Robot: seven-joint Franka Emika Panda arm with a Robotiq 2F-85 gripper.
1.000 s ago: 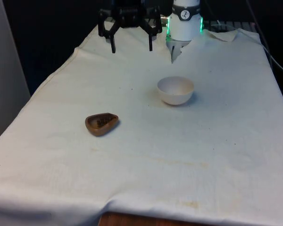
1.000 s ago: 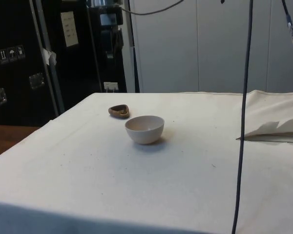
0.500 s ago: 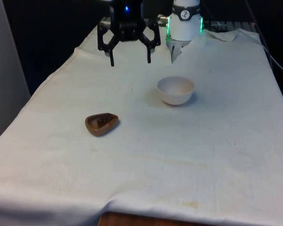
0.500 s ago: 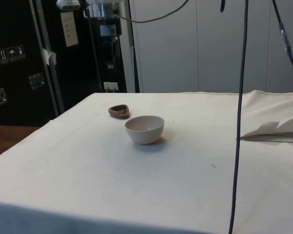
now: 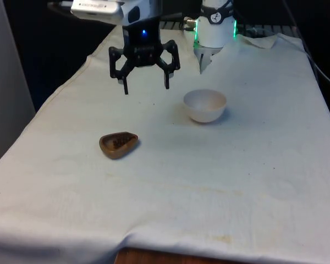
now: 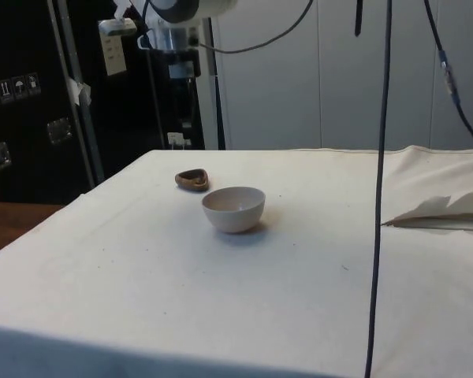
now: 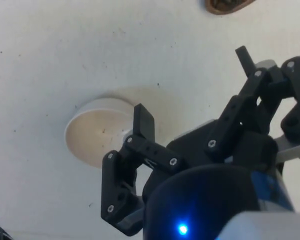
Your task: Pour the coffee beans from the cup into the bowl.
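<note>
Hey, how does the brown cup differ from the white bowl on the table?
The cup is dark brown and shallow with one pointed end; the bowl is white, round and deeper. The cup holds dark coffee beans; the bowl looks empty. The cup lies towards the front view's left, nearer that camera; the bowl sits farther back to the right. Both stand upright on the white cloth, apart from each other and untouched.

The white arm holds its gripper [image 5: 145, 87] above the table, black fingers [image 5: 125, 86] spread wide, pointing down.

cup [image 5: 118, 144]: brown wood (looks it) | bowl [image 5: 204, 105]: matt white | cloth [image 5: 253, 165]: creased fabric
</note>
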